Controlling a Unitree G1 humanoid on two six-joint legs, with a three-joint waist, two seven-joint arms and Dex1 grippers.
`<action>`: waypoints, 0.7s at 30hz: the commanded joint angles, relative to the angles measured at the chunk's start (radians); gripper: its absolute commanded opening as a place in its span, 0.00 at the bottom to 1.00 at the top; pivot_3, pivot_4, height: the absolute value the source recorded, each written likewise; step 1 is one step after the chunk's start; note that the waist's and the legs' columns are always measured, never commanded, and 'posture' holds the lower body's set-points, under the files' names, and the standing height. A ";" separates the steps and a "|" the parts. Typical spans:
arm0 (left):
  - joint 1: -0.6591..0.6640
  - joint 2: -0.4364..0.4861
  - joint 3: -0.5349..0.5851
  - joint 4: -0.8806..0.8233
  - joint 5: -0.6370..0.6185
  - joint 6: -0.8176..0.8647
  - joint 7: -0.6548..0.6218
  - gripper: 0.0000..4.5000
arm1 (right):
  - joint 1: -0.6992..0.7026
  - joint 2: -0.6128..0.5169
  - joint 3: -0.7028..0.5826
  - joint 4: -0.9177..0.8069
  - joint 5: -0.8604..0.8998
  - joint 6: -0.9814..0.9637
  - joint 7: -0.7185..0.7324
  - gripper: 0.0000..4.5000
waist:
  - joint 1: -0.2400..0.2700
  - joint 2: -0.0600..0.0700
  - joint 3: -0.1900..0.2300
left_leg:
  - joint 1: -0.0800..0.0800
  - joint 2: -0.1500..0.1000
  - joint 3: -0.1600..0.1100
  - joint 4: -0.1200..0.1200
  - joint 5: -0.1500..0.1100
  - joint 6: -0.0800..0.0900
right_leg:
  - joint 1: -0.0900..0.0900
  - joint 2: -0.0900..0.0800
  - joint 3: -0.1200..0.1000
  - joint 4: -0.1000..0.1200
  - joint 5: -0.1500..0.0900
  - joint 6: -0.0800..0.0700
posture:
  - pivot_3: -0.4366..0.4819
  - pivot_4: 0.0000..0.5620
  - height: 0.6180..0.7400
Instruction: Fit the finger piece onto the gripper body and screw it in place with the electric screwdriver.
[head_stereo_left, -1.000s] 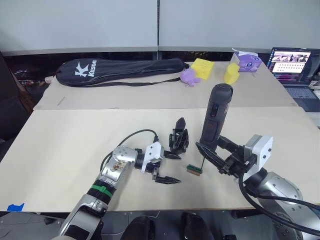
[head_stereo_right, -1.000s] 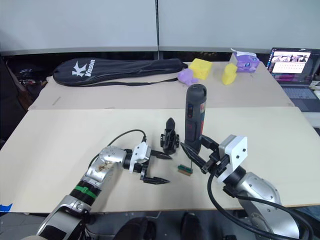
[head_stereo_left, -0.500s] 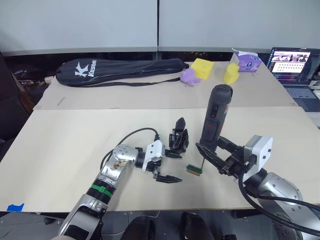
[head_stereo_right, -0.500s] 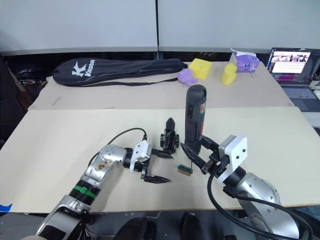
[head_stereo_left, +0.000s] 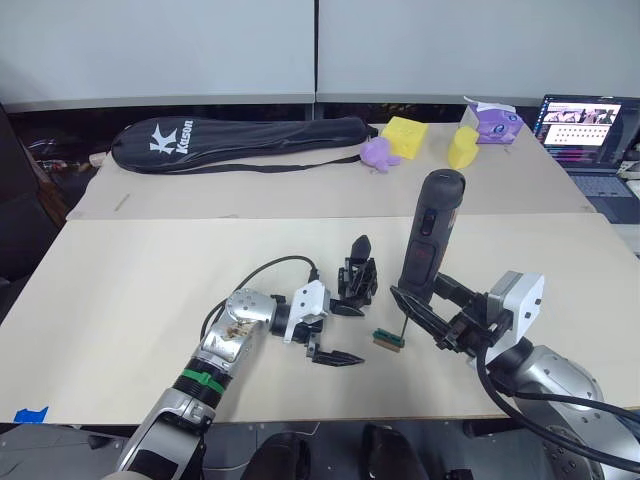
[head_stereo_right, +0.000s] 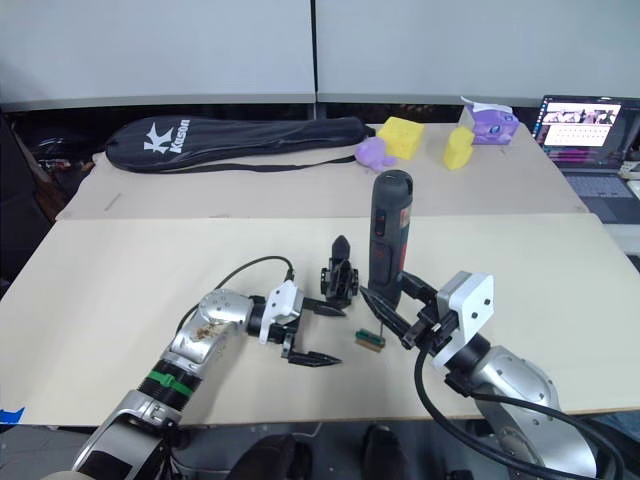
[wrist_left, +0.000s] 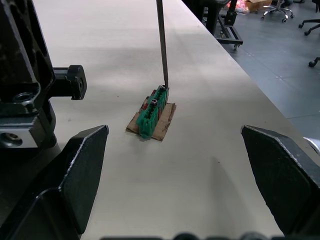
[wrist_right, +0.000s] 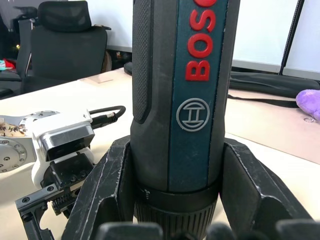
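Note:
The gripper body (head_stereo_left: 358, 282) is a small black block standing mid-table with one pointed black finger sticking up; I cannot tell a separate finger piece from it. My left gripper (head_stereo_left: 340, 335) is open just in front of it, its far fingertip close to the body's base (wrist_left: 25, 100). My right gripper (head_stereo_left: 418, 308) is shut on the electric screwdriver (head_stereo_left: 430, 235), a thick black cylinder with a red label (wrist_right: 200, 40), held upright. Its thin bit (wrist_left: 161, 45) comes down onto a small green block (wrist_left: 152, 112) on a scrap of brown card.
At the back lie a black racket bag (head_stereo_left: 240, 143), a purple toy (head_stereo_left: 379, 153), a yellow sponge (head_stereo_left: 406, 135), a yellow object (head_stereo_left: 462, 147) and a purple box (head_stereo_left: 492, 122). A laptop (head_stereo_left: 585, 125) stands at the far right. The table's front edge runs nearer to me than both wrists.
My left gripper has barely moved. The right gripper and the screwdriver have stayed where they were.

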 joint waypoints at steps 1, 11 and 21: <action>-0.014 -0.001 0.010 -0.011 -0.013 -0.025 -0.003 1.00 | -0.004 0.000 -0.026 -0.062 0.033 -0.023 0.002 0.43 | 0.000 0.000 0.000 | 0.000 0.000 0.000 0.000 0.000 0.000 | 0.000 0.000 0.000 0.000 0.000 0.000 | 0.48 0.27 0.86; -0.020 -0.001 0.010 -0.015 -0.014 -0.018 -0.003 1.00 | 0.014 0.010 -0.008 -0.037 0.034 -0.019 0.015 0.43 | 0.000 0.000 0.000 | 0.000 0.000 0.000 0.000 0.000 0.000 | 0.000 0.000 0.000 0.000 0.000 0.000 | 0.48 0.27 0.86; -0.007 0.001 0.006 -0.013 -0.011 -0.021 -0.003 1.00 | 0.035 -0.017 -0.053 -0.114 0.093 0.002 -0.007 0.43 | 0.000 0.000 0.000 | 0.000 0.000 0.000 0.000 0.000 0.000 | 0.000 0.000 0.000 0.000 0.000 0.000 | 0.48 0.27 0.86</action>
